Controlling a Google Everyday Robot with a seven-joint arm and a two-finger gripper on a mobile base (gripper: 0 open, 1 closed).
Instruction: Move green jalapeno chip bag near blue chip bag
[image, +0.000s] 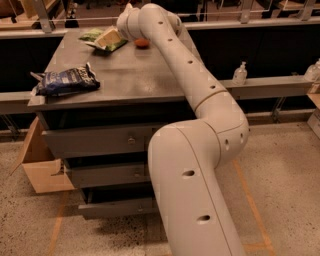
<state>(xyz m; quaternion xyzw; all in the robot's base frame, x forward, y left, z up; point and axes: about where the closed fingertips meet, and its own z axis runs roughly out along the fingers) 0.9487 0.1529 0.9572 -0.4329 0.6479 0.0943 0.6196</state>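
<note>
The green jalapeno chip bag (93, 36) lies at the far left of the grey cabinet top (135, 75). My gripper (109, 38) is at the end of the long cream arm and sits right over the bag's right part, covering some of it. The blue chip bag (67, 80) lies near the front left corner of the top, well apart from the green bag and from the gripper.
An orange ball (142, 43) lies on the top just right of the gripper, under the arm. The cabinet has drawers (100, 142) below. A cardboard box (37, 167) stands on the floor at left. A clear bottle (240, 73) stands on the ledge at right.
</note>
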